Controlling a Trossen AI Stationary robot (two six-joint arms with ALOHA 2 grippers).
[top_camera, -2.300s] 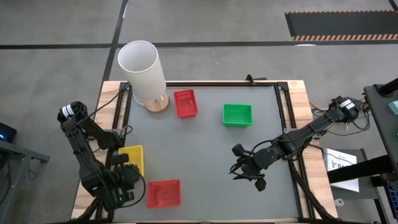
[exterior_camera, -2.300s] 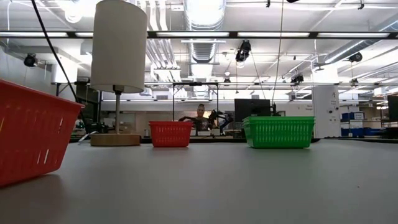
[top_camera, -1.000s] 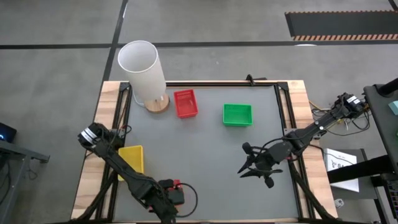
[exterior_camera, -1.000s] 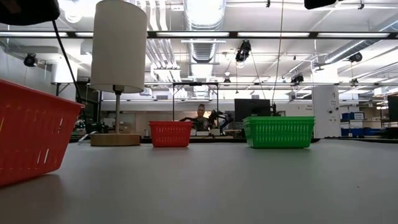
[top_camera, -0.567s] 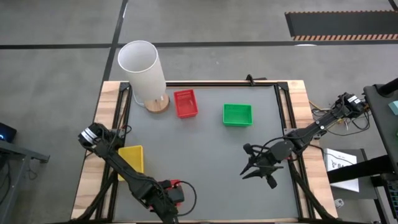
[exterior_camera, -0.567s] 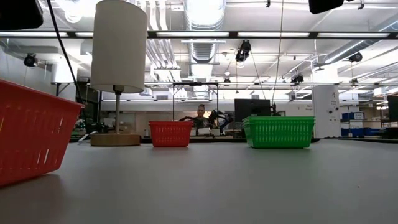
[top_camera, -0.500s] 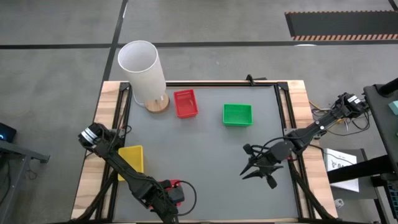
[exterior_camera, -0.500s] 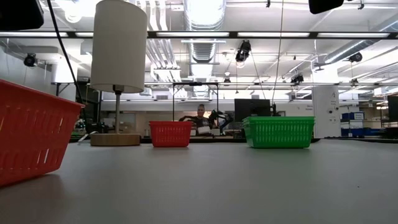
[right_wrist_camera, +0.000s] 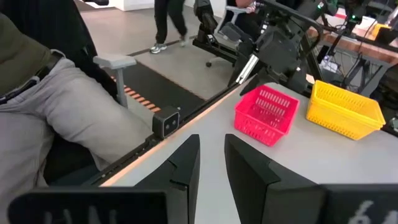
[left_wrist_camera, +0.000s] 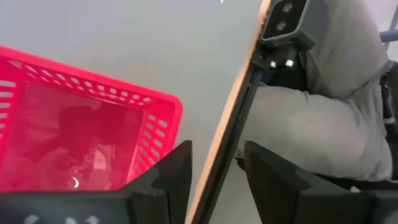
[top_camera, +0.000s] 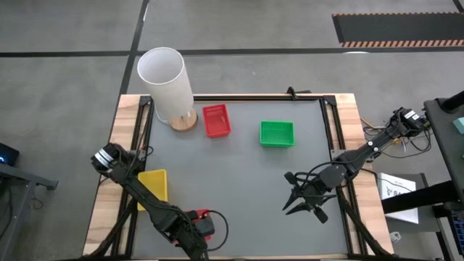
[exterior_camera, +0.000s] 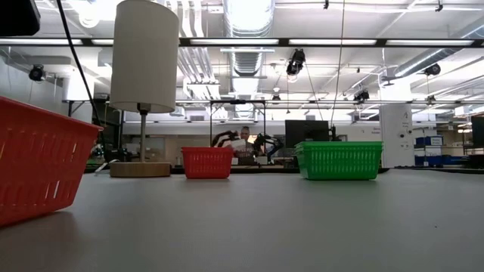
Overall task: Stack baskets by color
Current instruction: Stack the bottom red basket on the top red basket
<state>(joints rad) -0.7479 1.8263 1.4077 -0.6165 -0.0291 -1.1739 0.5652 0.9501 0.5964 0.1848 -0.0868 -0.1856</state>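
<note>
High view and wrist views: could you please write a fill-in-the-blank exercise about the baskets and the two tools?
1. The far basket beside the white cylinder is ___.
2. The side basket by the left edge of the table is ___.
3. The left tool is above the near basket, whose colour is ___.
4. The right tool, its fingers apart, holds ___.

Missing words: red; yellow; red; nothing.

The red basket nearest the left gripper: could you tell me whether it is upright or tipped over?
Upright. The red basket sits on its base on the table, open side up, its inside visible in the left wrist view.
</note>
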